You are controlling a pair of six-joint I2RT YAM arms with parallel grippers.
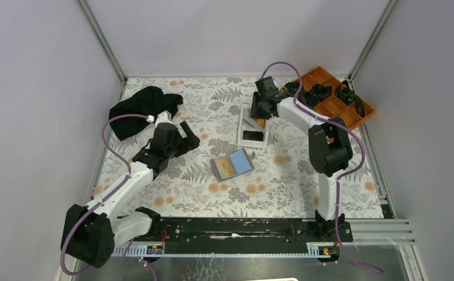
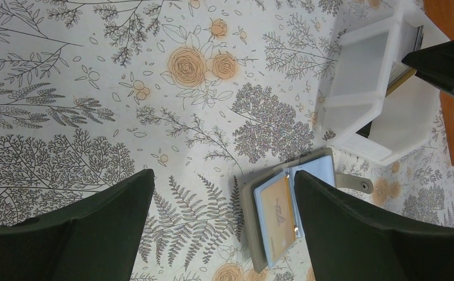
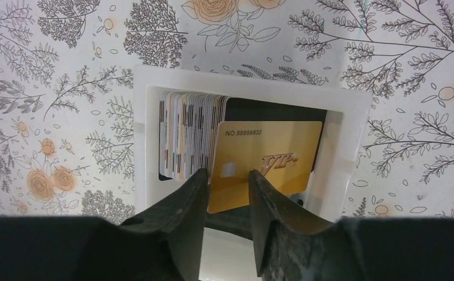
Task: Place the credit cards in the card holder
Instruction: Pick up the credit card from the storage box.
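While the left tool stood spread, the right tool straddled the gold card at centre; grip indeterminate.

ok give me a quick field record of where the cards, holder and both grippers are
card holder: open flat on table, one gold card inside
white tray: card stack on edge, VIP card in front of it
right gripper: over tray, straddling VIP card's lower edge, grip unclear
left gripper: open, empty, above table beside holder

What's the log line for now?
left gripper: open, beside card holder | right gripper: closing, over gold card in white tray | card holder: lying open
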